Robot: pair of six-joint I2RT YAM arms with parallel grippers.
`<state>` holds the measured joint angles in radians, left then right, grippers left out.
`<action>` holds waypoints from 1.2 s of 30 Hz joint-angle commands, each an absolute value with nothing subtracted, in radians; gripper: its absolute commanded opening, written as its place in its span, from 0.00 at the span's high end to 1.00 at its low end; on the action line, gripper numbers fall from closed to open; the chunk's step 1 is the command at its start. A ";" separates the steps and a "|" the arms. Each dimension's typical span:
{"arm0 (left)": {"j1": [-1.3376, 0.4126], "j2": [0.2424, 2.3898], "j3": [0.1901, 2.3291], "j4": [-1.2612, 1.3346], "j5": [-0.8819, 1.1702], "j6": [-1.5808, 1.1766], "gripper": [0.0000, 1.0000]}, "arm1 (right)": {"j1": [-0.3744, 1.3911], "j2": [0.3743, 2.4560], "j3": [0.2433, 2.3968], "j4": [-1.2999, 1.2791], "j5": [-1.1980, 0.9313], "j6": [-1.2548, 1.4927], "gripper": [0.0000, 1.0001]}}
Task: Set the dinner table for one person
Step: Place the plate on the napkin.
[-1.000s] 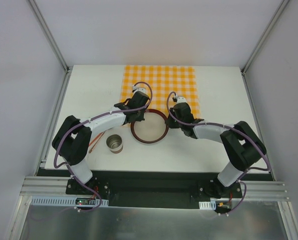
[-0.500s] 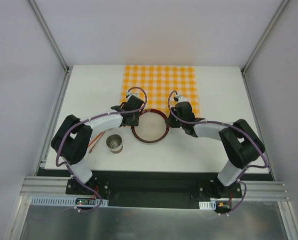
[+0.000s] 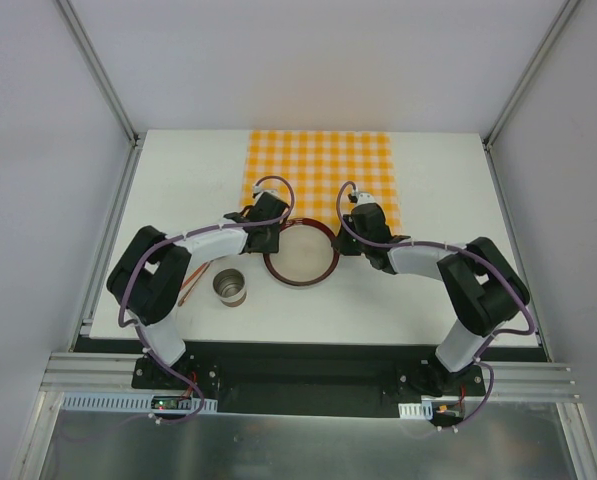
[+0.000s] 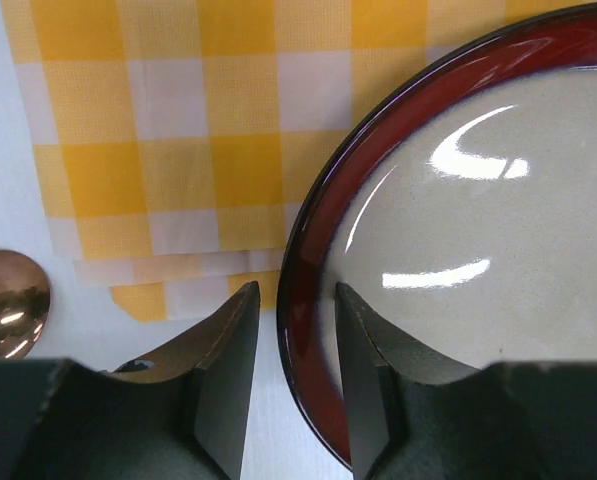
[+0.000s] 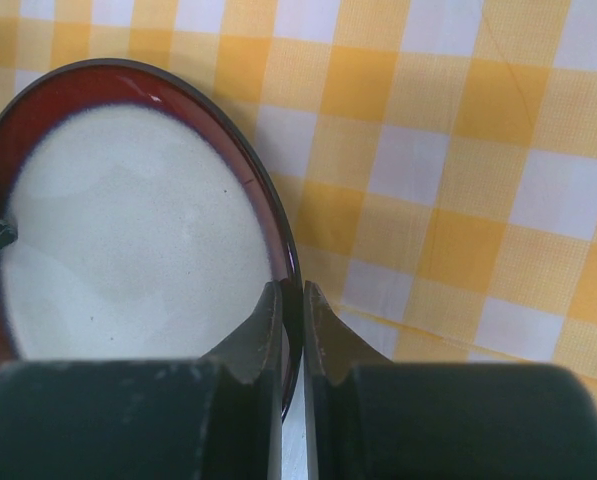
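Top view: white bench [image 3: 178, 190] fills the floor of a white-walled booth, both arm bases at its near edge. Orange-&-white checked mat [image 3: 318, 165] lies at far centre. Round plate [image 3: 300, 255], dark red rim & pale centre, sits flat mid-bench. Its far edge overlaps the mat's near edge, the rest is on bare bench. Left gripper [image 3: 272, 244] is at the plate's left rim, right gripper [image 3: 339, 244] at its right rim. Metal cup [image 3: 230, 287] stands upright near the plate's left, apart from it. Vs 1 sec ago: left wrist has shifted toward the near edge. Plate, cup & right arm approx unchanged.

Left wrist view: left gripper [image 4: 296, 300] is released, fingers [image 4: 228, 380] apart & straddling the plate [image 4: 458, 250] rim w/o pinching it. One finger is outside the rim, one over the plate's inside. Mat [image 4: 178, 150] near edge runs under the rim. Bowl of a copper spoon [image 4: 8, 303] shows at the left edge, on the bench [image 4: 3, 180].

Right wrist view: right gripper [image 5: 290, 298] is clenched on the plate [image 5: 128, 230] rim, fingers [image 5: 248, 350] nearly together w/ the rim btwn them. Mat [image 5: 458, 150] spreads to the right of the plate & under it.
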<state>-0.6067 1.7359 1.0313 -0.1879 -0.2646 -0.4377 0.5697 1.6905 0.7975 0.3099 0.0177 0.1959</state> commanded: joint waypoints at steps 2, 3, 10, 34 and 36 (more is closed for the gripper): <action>-0.595 1.790 1.029 -0.158 -0.216 -0.454 0.66 | 0.561 1.701 0.825 0.293 0.067 0.135 1.00; -0.595 1.799 1.034 -0.153 -0.209 -0.454 0.67 | 0.560 1.701 0.824 0.290 0.067 0.135 1.00; -0.595 1.859 1.034 -0.114 -0.157 -0.463 0.99 | 0.558 1.706 0.825 0.290 0.063 0.133 0.99; -0.595 1.786 0.943 -0.064 -0.149 -0.453 1.00 | 0.558 1.727 0.838 0.290 0.012 0.146 1.00; -0.595 1.761 0.933 -0.064 -0.153 -0.453 1.00 | 0.558 1.712 0.838 0.284 0.015 0.146 0.99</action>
<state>-0.5869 1.7546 0.9932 0.0078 -0.1997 -0.4526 0.5438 1.7142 0.8143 0.3096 0.0353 0.1818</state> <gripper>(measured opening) 0.105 0.074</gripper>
